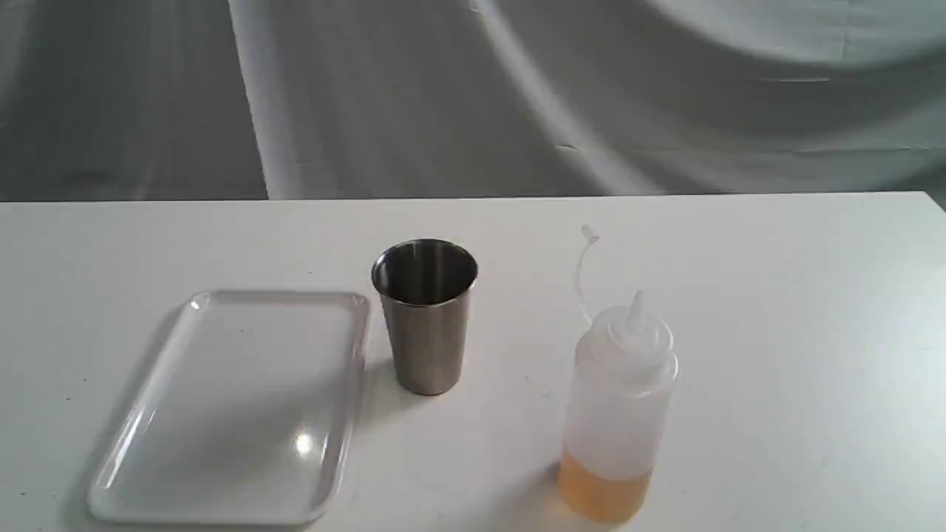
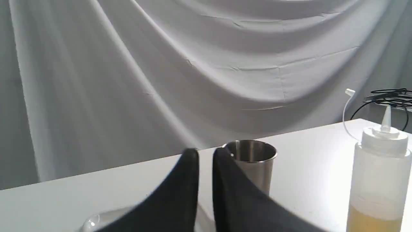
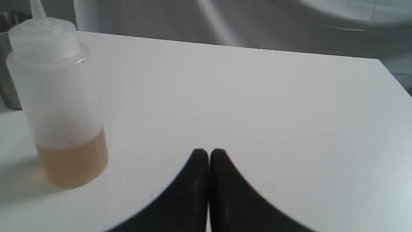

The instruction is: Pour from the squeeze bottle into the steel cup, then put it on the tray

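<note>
The squeeze bottle [image 1: 619, 414] stands upright at the front right of the table, amber liquid filling its bottom, cap strap curling up beside the bare nozzle. The steel cup [image 1: 426, 325] stands upright in the middle, and the white tray [image 1: 236, 406] lies flat just left of it with nothing on it. Neither arm shows in the exterior view. My left gripper [image 2: 206, 153] hovers slightly open in front of the tray, short of the cup [image 2: 254, 161], holding nothing; the bottle [image 2: 379, 180] stands off to the side. My right gripper [image 3: 209, 153] is shut and holds nothing, a little way from the bottle [image 3: 61, 106].
A white table [image 1: 776, 295] carries everything, and its far edge meets a draped grey cloth backdrop [image 1: 473, 96]. Black cables [image 2: 386, 96] lie beyond the table's corner in the left wrist view.
</note>
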### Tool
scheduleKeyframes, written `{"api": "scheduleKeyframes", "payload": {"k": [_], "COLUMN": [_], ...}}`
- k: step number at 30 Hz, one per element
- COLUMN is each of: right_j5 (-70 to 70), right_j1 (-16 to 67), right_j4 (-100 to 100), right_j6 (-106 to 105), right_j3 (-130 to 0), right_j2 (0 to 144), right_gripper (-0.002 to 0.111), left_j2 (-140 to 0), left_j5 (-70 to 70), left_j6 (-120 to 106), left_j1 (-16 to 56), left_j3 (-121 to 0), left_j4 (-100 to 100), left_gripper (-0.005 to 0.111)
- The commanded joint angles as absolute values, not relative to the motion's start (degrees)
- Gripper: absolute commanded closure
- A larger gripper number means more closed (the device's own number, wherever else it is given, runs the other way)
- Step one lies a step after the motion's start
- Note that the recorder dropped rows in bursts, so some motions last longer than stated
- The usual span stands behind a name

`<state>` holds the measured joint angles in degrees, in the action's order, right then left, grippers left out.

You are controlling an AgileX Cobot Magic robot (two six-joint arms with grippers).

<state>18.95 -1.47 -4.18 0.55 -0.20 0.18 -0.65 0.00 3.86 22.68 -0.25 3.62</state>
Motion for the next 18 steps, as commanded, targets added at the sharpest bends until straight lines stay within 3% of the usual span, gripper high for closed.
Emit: {"api": "scheduleKeyframes", "payload": {"k": [1,9,18], "right_j5": [19.0,18.2,5.0], "right_j1": [-1.9,-1.9,-1.9], "right_j4": [-3.8,-3.8,1.6], "right_j6": [0.5,0.4,0.4], "right_j3": [0.0,0.0,0.0], "right_j2": [0.0,0.0,0.0], "right_gripper": [0.108,0.108,0.108], "left_j2": [-0.8,-0.8,-0.8], "left_j5": [0.0,0.0,0.0], "left_j6": [4.0,4.0,4.0], "left_j1": [22.6,22.6,22.6], "left_j3": [0.0,0.0,0.0], "left_j4": [3.9,3.9,3.9], "left_gripper": [0.098,0.098,0.098]}}
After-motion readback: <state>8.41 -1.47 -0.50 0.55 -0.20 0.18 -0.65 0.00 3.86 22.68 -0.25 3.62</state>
